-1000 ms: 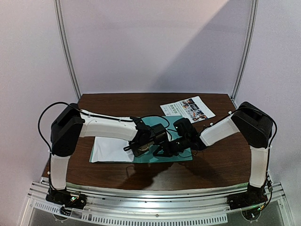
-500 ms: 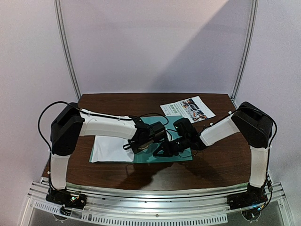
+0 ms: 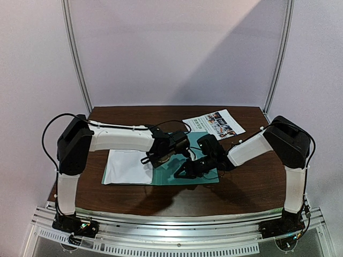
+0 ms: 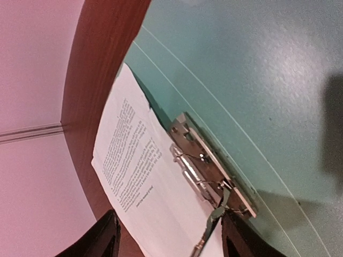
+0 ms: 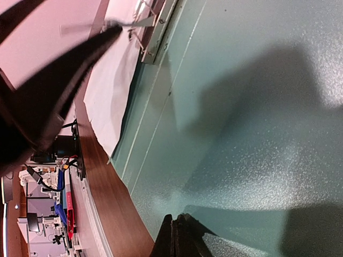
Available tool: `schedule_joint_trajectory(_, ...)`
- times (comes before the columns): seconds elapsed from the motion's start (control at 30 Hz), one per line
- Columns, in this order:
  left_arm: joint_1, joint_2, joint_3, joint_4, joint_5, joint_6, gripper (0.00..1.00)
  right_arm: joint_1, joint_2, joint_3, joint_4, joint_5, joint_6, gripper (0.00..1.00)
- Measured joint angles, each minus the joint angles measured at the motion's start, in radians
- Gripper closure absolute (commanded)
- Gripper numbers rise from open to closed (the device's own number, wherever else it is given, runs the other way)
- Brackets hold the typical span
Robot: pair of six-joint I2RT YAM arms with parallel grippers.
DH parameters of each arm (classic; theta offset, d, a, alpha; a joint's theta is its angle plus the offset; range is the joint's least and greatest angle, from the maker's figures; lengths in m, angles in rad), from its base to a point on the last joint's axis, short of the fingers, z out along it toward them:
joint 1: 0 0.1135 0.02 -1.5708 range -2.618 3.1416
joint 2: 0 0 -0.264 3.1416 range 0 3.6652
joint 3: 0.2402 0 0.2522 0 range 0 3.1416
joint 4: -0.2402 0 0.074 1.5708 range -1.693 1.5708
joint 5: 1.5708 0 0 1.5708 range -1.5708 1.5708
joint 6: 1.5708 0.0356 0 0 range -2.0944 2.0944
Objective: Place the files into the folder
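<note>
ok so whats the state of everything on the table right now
folder: open, lying flat
metal clip: lever raised
text sheet: flat on the folder's left half, edge at the clip
photo sheet: flat on the table, outside the folder
left end effector: open, over the clip
right end effector: shut, empty, at the folder's right half
</note>
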Motion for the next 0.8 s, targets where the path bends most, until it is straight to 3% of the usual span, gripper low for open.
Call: schedule_joint_trajectory(0.8, 0.163, 0.061, 0.131, 0.037, 0.107, 0.048, 0.35, 0.006, 0.009, 0.004, 0.014, -0.004, 0.001, 1.0)
